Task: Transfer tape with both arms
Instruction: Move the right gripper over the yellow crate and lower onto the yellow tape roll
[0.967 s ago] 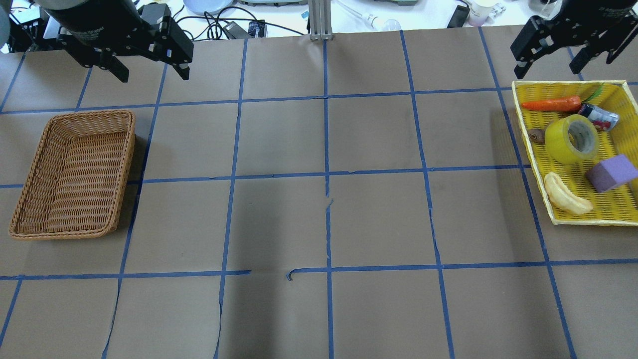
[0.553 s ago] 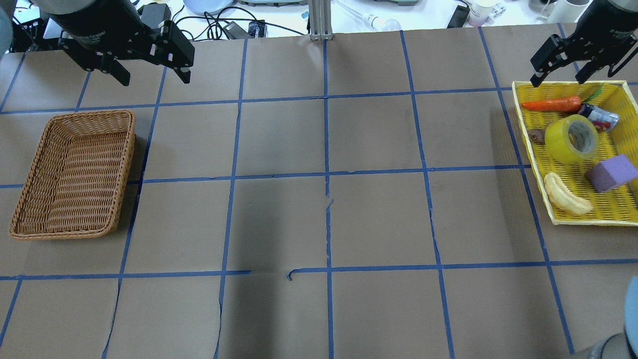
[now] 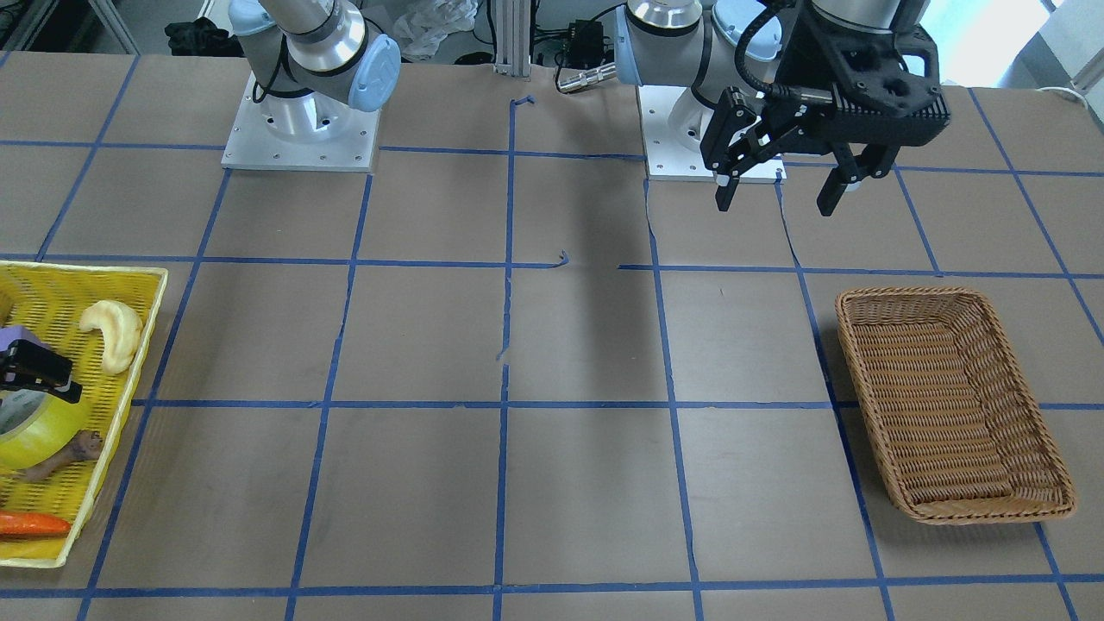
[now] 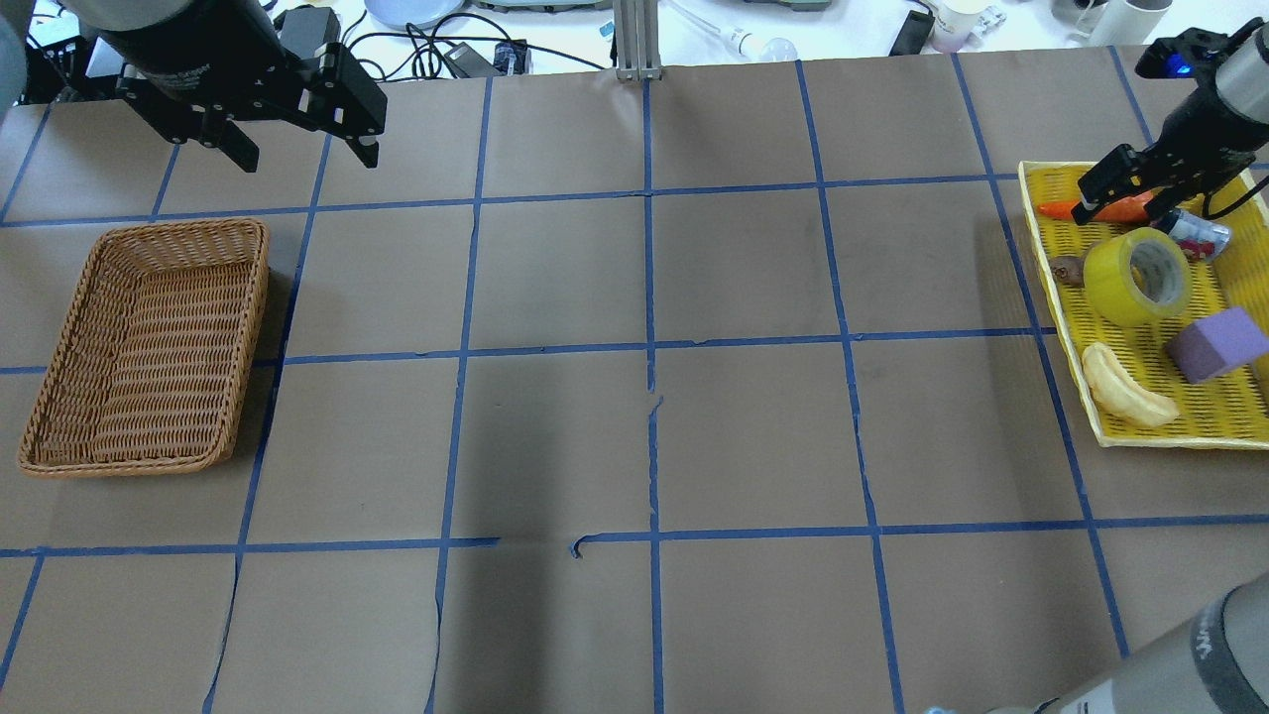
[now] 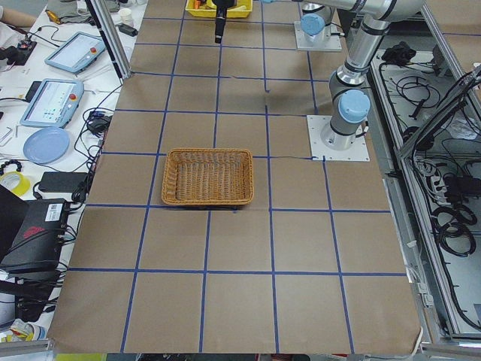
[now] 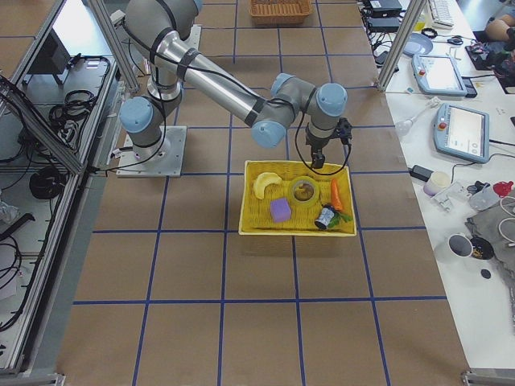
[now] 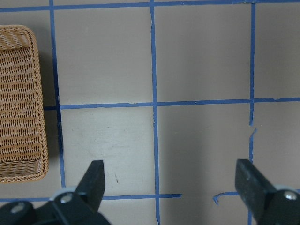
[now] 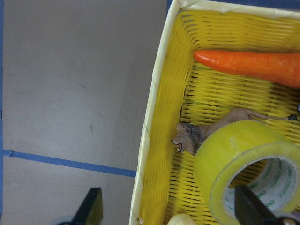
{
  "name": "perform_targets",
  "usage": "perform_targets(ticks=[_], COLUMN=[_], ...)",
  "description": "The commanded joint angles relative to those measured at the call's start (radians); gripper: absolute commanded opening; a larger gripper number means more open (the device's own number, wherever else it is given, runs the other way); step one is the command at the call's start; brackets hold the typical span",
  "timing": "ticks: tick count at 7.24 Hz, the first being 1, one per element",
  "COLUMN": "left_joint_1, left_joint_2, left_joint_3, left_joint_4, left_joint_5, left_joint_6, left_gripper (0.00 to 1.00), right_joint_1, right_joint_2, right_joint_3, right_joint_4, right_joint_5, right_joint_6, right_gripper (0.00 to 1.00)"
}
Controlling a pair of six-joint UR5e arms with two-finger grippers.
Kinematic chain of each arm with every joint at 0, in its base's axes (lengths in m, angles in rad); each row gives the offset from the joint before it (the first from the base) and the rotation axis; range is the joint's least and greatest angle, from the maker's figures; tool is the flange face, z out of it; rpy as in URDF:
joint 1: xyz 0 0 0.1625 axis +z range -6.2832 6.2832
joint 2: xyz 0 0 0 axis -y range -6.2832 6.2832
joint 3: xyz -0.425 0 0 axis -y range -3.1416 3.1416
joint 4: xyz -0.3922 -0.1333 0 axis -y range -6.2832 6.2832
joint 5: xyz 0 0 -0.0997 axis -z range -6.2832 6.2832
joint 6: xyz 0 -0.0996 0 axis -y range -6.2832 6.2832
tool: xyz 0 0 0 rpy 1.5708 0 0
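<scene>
The tape [image 4: 1137, 276] is a yellow roll with a grey-white core, lying in the yellow tray [image 4: 1057, 297] at the table's right end. It also shows in the right wrist view [image 8: 243, 173] and the front view [image 3: 34, 427]. My right gripper [image 4: 1130, 198] is open and empty, low over the tray's far end, above the carrot [image 4: 1061, 209] and just beyond the tape. In the wrist view the right gripper [image 8: 171, 215] has one finger outside the tray's rim and one over the tape. My left gripper [image 4: 302, 154] hangs open and empty, high beyond the wicker basket [image 4: 149, 347].
The tray also holds a small lion figure [image 8: 197, 136], a can [image 4: 1195, 235], a purple block [image 4: 1214, 344] and a pale banana toy [image 4: 1125, 387]. The wicker basket is empty. Blue tape lines grid the brown table. The right arm's elbow [image 4: 1190, 664] shows at the lower right.
My right gripper has dropped and come nearer, from above the table's far edge to low over the tray's far end. The left gripper has hardly moved.
</scene>
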Motion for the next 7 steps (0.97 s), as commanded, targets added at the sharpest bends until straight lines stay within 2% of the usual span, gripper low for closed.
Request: perform_targets(ticks=[1,2,3,4,7], left_joint_1=[0.001,0.000,0.000,0.001,0.001], left_joint_2=[-0.001,-0.001,0.002,0.000,0.000], left_joint_3=[0.000,0.000,0.000,0.000,0.000], left_joint_4=[0.001,0.001,0.000,0.000,0.000], left_joint_5=[0.000,0.000,0.000,-0.001,-0.002], left_joint_6=[0.002,0.000,0.002,0.000,0.000], left_gripper=[1.00,1.00,1.00,1.00,1.00], right_joint_1=[-0.005,-0.007,-0.022,-0.041,-0.061], right_joint_2=[0.026,0.032,0.049,0.062,0.078], right_joint_3=[0.007,0.007,0.012,0.013,0.041], right_joint_4=[-0.021,-0.046,-0.096,-0.107,-0.112], right_joint_5=[0.017,0.011,0.017,0.018,0.020], right_joint_6=[-0.013,-0.015,-0.095,-0.152,-0.174], right_gripper=[1.00,1.00,1.00,1.00,1.00])
